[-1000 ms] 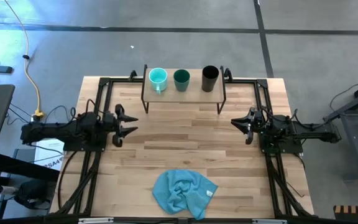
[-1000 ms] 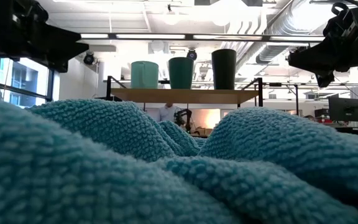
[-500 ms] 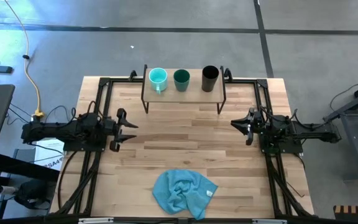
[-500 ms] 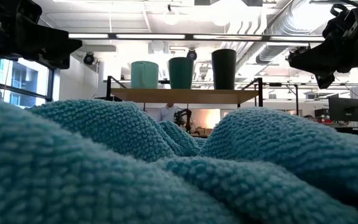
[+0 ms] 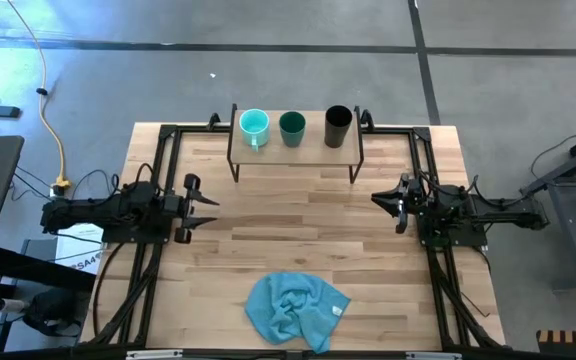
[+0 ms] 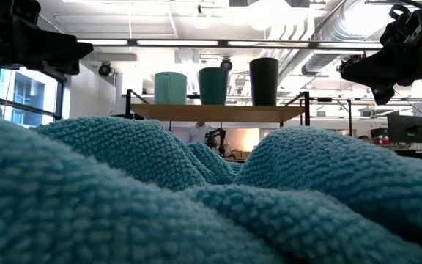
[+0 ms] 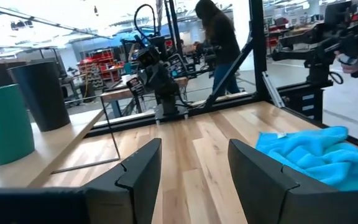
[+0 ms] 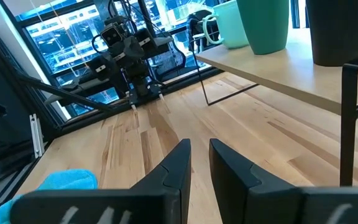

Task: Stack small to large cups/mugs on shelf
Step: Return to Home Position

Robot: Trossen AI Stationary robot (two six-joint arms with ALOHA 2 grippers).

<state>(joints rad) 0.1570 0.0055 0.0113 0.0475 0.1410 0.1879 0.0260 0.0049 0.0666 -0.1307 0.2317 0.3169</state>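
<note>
Left arm shifting slightly, cups all on the shelf

Over the last second the left gripper [image 5: 208, 208] has turned and shifted slightly toward the front of the table [image 5: 298, 230], fingers part open and holding nothing, while the right gripper [image 5: 378, 200] has stayed put at the opposite side, its fingers nearly together and also empty; on the shelf [image 5: 298, 155] the light turquoise mug [image 5: 254, 124], the dark teal cup [image 5: 291, 125] and the tall black cup [image 5: 338, 122] stand upright in a row, apart from one another, rising in height in that order, and the blue cloth [image 5: 293, 305] lies untouched near the front edge, so the placing looks finished and only the retreat remains
</note>
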